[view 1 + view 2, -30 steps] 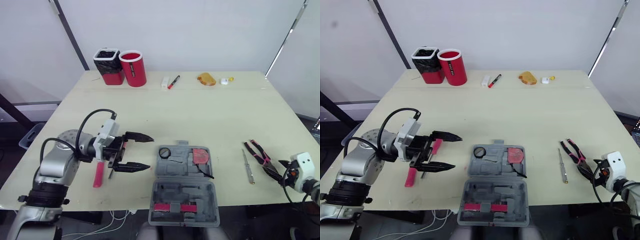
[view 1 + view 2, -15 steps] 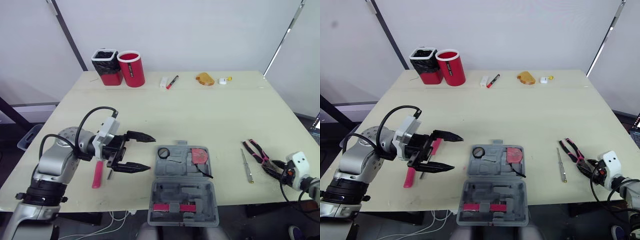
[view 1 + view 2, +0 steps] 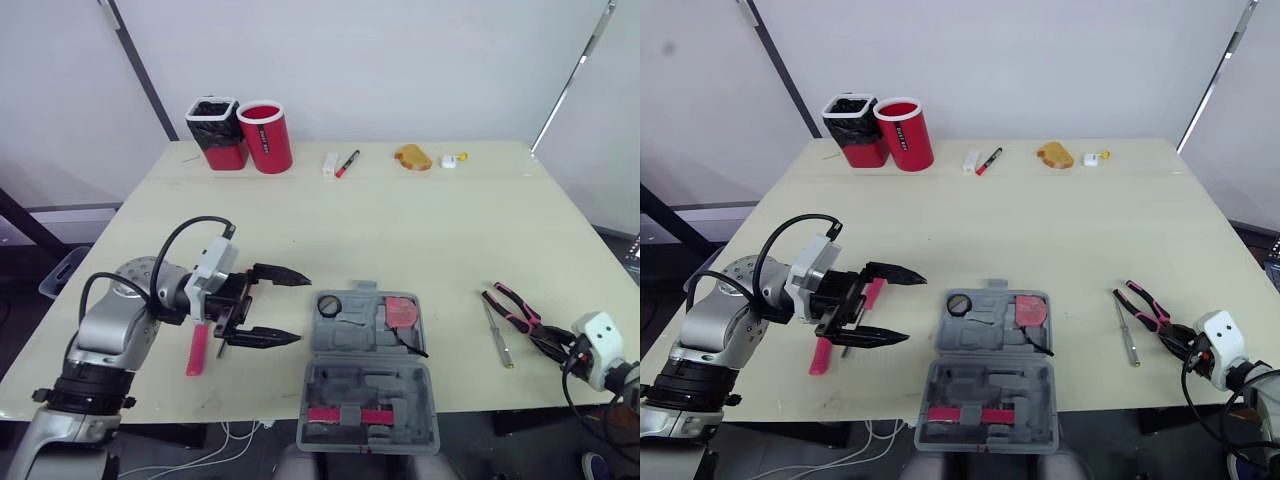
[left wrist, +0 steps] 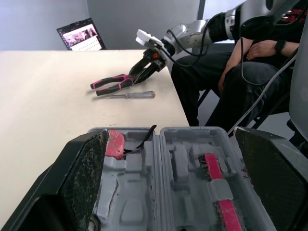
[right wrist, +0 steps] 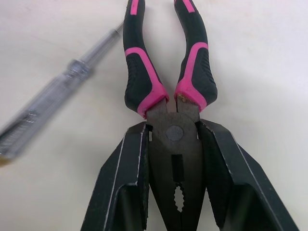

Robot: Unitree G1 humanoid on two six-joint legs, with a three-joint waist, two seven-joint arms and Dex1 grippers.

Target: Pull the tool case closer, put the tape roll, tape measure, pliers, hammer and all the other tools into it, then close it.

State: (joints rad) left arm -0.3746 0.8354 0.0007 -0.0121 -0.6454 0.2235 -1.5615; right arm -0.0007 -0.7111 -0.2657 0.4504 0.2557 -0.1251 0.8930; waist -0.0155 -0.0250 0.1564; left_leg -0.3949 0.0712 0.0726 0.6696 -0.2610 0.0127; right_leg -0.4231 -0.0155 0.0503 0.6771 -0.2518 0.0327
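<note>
The right pincer (image 3: 548,340) is clenched on the pink-and-black pliers (image 3: 512,306) by their head, seemingly to lift them; the left pincer (image 3: 300,308) hangs released, spread wide beside the open grey plastic tool case (image 3: 360,385)

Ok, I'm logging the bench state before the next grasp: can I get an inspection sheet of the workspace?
Surface: cream table.
Job's things: tool case open, tape roll and tape measure inside; pliers and screwdriver to its right; red-handled tool to its left.
Clutter: black cup, red cup, marker, orange item along far edge.
Grippers: left gripper open beside case; right gripper shut on pliers.
Cables: white cables below front edge.
Surroundings: seated person, laptop.
</note>
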